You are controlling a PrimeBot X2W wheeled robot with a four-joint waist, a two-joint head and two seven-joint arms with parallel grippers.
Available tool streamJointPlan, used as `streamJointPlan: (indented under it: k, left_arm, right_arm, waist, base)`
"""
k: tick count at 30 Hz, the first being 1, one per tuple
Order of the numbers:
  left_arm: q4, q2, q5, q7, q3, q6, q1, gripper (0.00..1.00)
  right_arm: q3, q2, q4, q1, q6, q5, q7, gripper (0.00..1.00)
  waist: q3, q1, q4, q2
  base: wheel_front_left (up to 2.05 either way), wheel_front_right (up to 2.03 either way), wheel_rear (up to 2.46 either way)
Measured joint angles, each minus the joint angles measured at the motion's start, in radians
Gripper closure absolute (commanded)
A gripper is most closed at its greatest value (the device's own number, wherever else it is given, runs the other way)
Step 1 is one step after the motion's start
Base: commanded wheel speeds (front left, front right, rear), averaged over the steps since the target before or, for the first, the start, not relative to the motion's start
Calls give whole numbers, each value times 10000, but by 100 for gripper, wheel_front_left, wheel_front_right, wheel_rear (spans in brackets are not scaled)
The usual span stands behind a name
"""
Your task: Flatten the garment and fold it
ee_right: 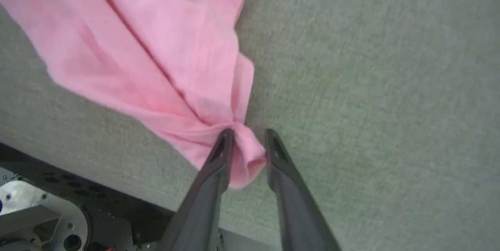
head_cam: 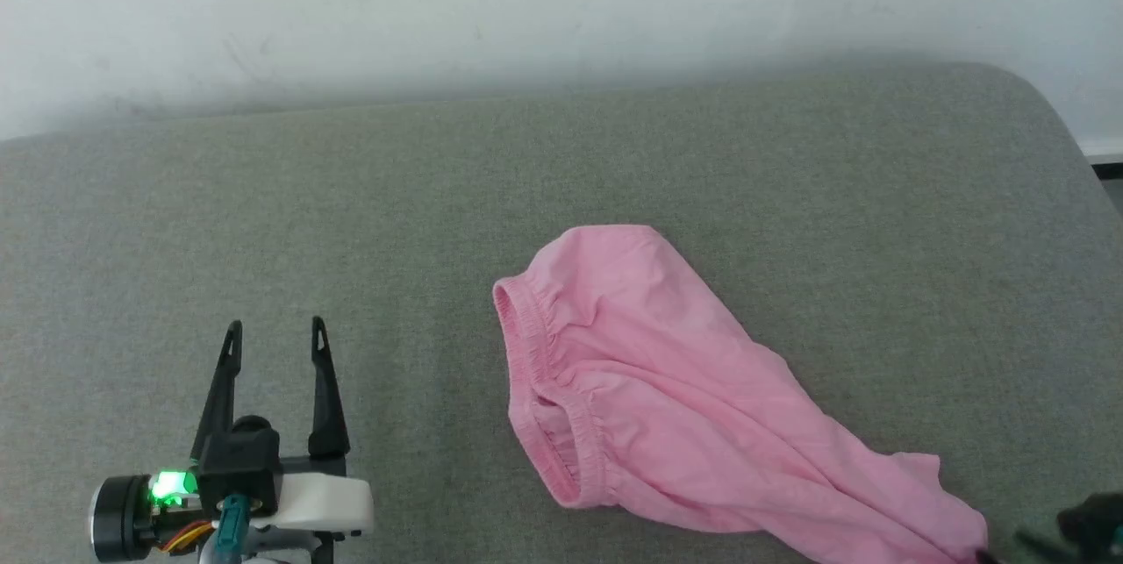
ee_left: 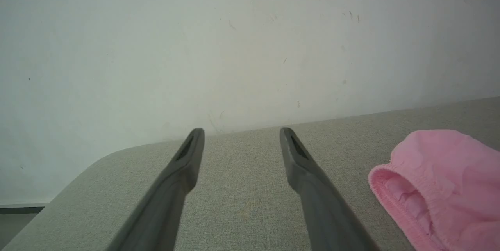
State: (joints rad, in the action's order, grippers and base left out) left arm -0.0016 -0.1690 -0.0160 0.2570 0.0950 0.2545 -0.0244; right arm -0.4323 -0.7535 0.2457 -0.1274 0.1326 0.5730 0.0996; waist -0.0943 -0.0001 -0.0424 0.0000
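Note:
The garment (head_cam: 649,389), light-pink shorts, lies crumpled on the grey cushion (head_cam: 351,196). Its gathered waistband (head_cam: 518,353) faces left and its legs trail toward the lower right. My left gripper (head_cam: 275,327) stands open over bare cushion, well left of the waistband. In the left wrist view the left gripper (ee_left: 242,134) has nothing between its fingers, and the garment (ee_left: 449,180) sits off to the right. In the right wrist view my right gripper (ee_right: 250,134) has its jaws partly apart. A bunched leg corner of the garment (ee_right: 156,48) lies between the two fingers and touches both.
A white wall (head_cam: 526,3) runs behind the cushion's far edge. The cushion's rounded corner (head_cam: 1044,108) is at the right. My right gripper's dark body (head_cam: 1088,522) sits at the lower right corner. The robot's base (ee_right: 39,212) lies past the near edge.

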Motion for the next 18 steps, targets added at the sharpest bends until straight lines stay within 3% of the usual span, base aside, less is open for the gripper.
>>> streamJointPlan:
  k: [5,9,18]
  left_arm:
    - [29,-297,54,0,2,-184,56,0]
    - [71,-652,77,0,29,-606,540,0]
    - [1499,-1522,197,-105,1087,-2638,3688,0]
  right_arm:
    - [1791,42,-884,3,0,-949,-734,0]
    - [3229,376,-2046,1,0,-1812,-1110,0]
    - [5035,2895,-3578,289,0,-4082,-3043,0]
  waist:
    - [260,0,-53,0]
    - [433,-1,-70,0]
    - [426,2,123,0]
  base:
    - [0,0,0]
    - [0,0,0]
    - [0,0,0]
